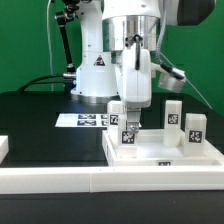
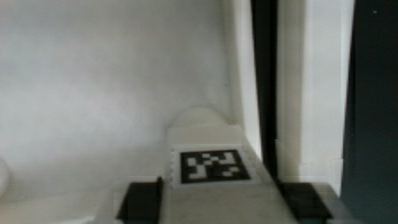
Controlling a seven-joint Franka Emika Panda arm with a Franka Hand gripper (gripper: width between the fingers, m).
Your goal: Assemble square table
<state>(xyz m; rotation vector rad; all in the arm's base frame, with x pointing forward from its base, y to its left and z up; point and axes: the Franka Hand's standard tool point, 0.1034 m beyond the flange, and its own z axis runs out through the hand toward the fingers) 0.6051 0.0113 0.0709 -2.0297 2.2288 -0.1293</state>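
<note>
Robot fingers (image 1: 130, 128) grip a tagged white leg (image 1: 129, 133) upright over the square tabletop (image 1: 165, 152).

The tabletop lies on the black table (image 1: 40, 120), right of centre in the exterior view. Three more legs (image 1: 174, 114) stand at its other corners; the marker board (image 1: 85, 120) lies to its left.

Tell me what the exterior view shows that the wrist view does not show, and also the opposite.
Only the exterior view shows the whole scene: the arm, the marker board and three more legs. Only the wrist view shows, close up, the leg's tag between the two dark fingers. Both show the gripper shut on one leg over the square tabletop.
</note>
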